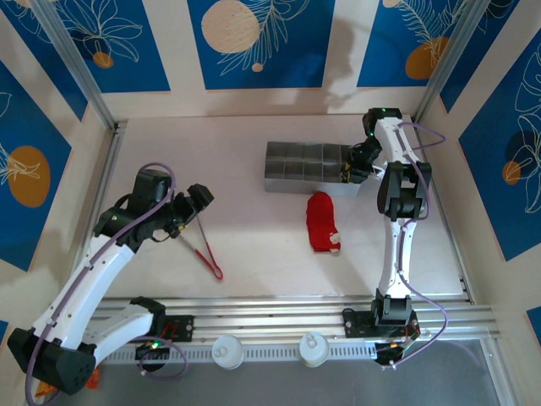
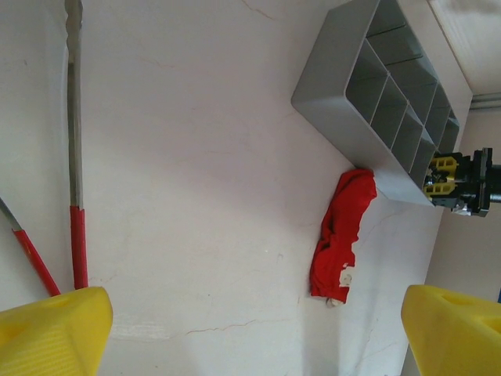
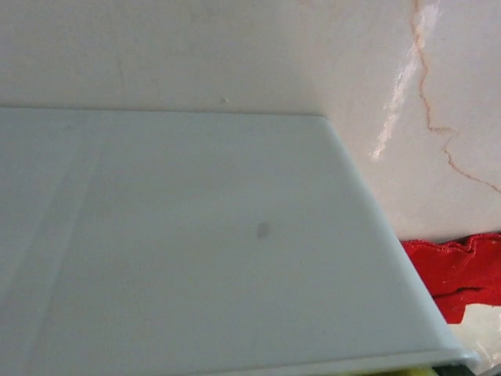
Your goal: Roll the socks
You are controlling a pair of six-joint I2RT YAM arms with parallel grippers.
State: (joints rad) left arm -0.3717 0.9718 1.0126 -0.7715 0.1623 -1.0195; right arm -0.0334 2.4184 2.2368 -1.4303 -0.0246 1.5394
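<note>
Red sock (image 1: 321, 222) lies unrolled mid-table, its top end just beside the grey divider box (image 1: 308, 161) at twelve o'clock. Right gripper (image 1: 355, 167) sits at the box's three o'clock end (can't tell whether its jaws are gripping it). Left gripper (image 1: 200, 199), out at nine o'clock, gapes wide, empty, near the red-handled tongs (image 1: 209, 251).

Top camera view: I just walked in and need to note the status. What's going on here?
No rolling has started yet. The red sock lies loose and unrolled on the table, by the front edge of the grey divided tray. The right gripper is at the tray's right end, and I can't tell whether its jaws are gripping it. The left gripper hovers near the red-handled tongs, with its jaws wide open and empty.
</note>
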